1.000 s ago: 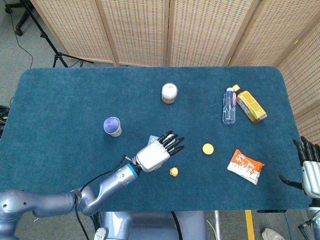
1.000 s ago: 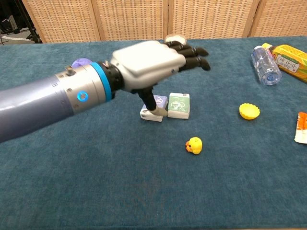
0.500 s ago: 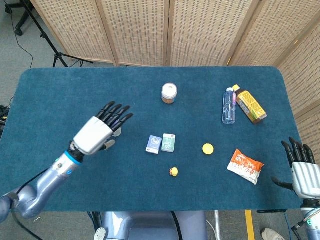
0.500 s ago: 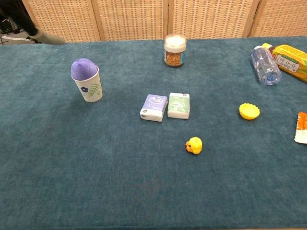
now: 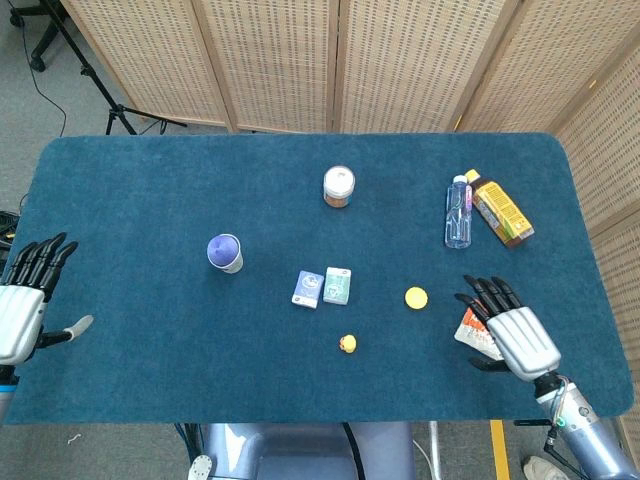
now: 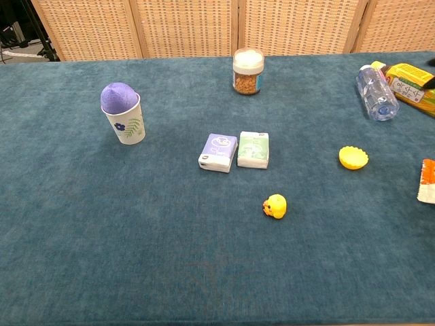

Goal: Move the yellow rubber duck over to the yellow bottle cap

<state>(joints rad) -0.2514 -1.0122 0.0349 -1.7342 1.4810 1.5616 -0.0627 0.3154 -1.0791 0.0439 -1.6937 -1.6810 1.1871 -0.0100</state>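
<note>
The small yellow rubber duck [image 5: 347, 344] [image 6: 275, 206] sits on the blue table, near the front middle. The yellow bottle cap [image 5: 416, 297] [image 6: 353, 157] lies to its right and a little further back. My right hand [image 5: 512, 328] hovers open over the front right of the table, above an orange snack packet [image 5: 468, 322], with its fingers spread toward the cap. My left hand [image 5: 24, 302] hangs open at the table's left edge, far from the duck. Neither hand holds anything. The chest view shows no clear hand.
Two small tissue packs [image 5: 323, 286] [image 6: 235, 150] lie behind the duck. A paper cup with a purple ball [image 5: 225, 252] [image 6: 122, 112] stands at left. A jar [image 5: 339, 186] stands at the back, and a clear bottle [image 5: 457, 211] and an orange carton [image 5: 499, 209] lie back right.
My left hand has pulled back from the table's middle to its left edge. My right hand has moved in from the right edge to above the snack packet. The duck and cap have not moved.
</note>
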